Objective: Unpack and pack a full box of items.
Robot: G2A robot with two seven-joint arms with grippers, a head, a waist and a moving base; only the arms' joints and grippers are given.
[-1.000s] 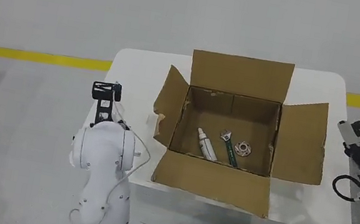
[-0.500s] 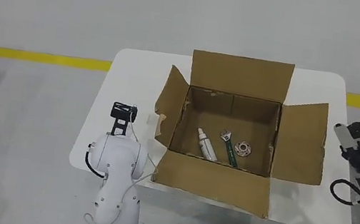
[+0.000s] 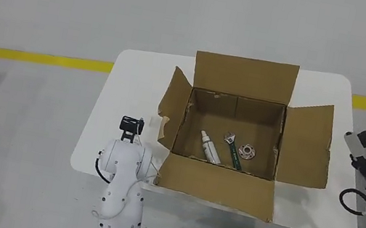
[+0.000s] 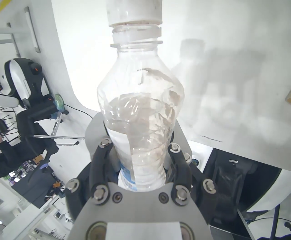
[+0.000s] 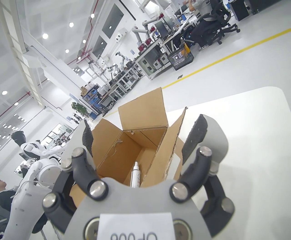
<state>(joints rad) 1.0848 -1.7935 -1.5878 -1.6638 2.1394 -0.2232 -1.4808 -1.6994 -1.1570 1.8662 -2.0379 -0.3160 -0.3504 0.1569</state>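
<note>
— One thing in hand on the left, then?
— One: a clear plastic bottle [image 4: 138, 97] with a white cap, the left gripper [image 4: 138, 147] clamped round its lower body; its long axis runs straight out from the wrist, cap end leading, towards the white table [image 4: 227, 68]
— Which way is the box from it?
— To its right, near; in the top view that gripper hangs over the table's left part, just beside the left flap of the one open cardboard box [image 3: 236, 107]; I'd judge the next move turns on that: rightward over the flap if the bottle goes in, straight down if it stays out; which, I cannot tell
— And inside, counted?
— Three, in a row on the box floor, left to right: one white spray bottle [image 3: 209, 147], one wrench [image 3: 232, 151], one small round metal part [image 3: 247, 152]; the two long ones slant from far-left to near-right
— The other arm?
— One right gripper [image 5: 143, 131], fingers spread with nothing between them, out past the right flap and well apart from the bottle; the left arm is the nearer, and has it
</note>
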